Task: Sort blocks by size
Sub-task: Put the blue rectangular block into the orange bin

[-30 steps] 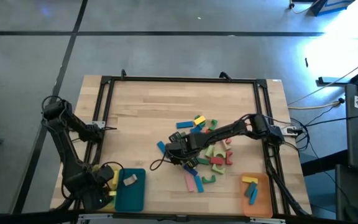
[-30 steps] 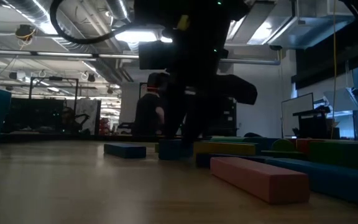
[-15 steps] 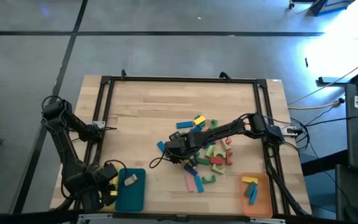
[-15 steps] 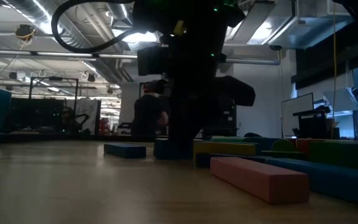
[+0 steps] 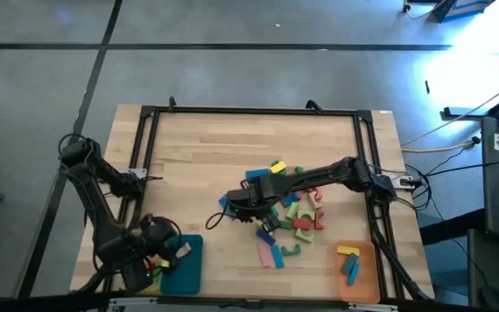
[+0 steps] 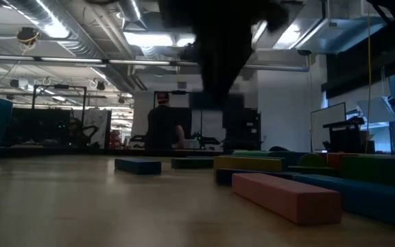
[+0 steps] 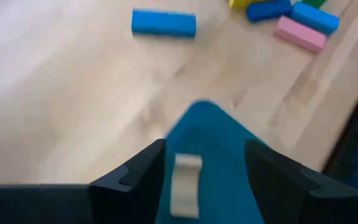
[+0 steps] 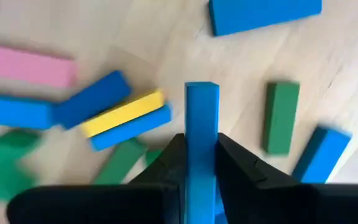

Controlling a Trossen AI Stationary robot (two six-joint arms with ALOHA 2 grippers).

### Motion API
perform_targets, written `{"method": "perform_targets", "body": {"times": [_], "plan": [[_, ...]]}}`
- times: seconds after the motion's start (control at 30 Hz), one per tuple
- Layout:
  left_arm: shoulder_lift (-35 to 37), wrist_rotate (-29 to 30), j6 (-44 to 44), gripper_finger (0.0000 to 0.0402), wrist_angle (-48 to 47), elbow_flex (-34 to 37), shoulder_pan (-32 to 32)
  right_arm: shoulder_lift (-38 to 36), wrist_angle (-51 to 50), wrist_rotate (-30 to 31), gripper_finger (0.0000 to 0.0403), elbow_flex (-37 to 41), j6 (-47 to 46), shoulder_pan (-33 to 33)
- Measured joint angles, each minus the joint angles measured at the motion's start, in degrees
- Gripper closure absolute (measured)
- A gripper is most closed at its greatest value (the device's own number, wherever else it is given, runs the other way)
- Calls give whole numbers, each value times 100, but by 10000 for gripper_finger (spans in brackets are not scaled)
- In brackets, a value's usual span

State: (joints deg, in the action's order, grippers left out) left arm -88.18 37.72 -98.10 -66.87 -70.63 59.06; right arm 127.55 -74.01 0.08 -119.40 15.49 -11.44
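The blocks (image 5: 288,208) lie scattered right of the table's middle, in blue, green, red, yellow and pink. My right gripper (image 8: 201,146) hangs over the pile's left edge (image 5: 236,201), shut on a narrow blue block (image 8: 202,106). In the low view it shows only as a dark blur (image 6: 225,62) above the table. My left gripper (image 7: 207,168) stands open at the near left (image 5: 167,250), over a teal tray (image 7: 229,143). A pale block (image 7: 185,183) lies flat on that tray. My right gripper pinches the blue block's two long side faces (image 8: 202,134) between its two fingers. The fingers point down at the table and lie along the block, whose free end (image 8: 202,88) sticks out past the fingertips. The block hangs clear of the blocks below.
An orange tray (image 5: 364,276) at the near right holds a yellow and two blue blocks. A lone blue block (image 7: 164,23) lies left of the pile, and a pink bar (image 6: 286,197) lies near the front. The table's far and left parts are bare wood. A person stands in the room behind.
My right gripper has shut on the blue block at the pile's left edge. It has then risen with the block, which has left the table. My left gripper has shifted a little toward the table's right edge, over the teal tray.
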Motion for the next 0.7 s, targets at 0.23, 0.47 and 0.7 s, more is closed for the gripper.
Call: {"method": "perform_targets", "body": {"times": [0.23,0.47,0.7], "plan": [[0,21,1476,206,1,2,-645,0,-1290,-318,337,-909,-651,-268],[0,23,2597,206,12,2,-1426,-101,-1612,-789,340,-1024,-1005,-653],[-5,23,3671,206,471,4,-2138,-408,-1579,-954,340,-643,-1119,-876]]}}
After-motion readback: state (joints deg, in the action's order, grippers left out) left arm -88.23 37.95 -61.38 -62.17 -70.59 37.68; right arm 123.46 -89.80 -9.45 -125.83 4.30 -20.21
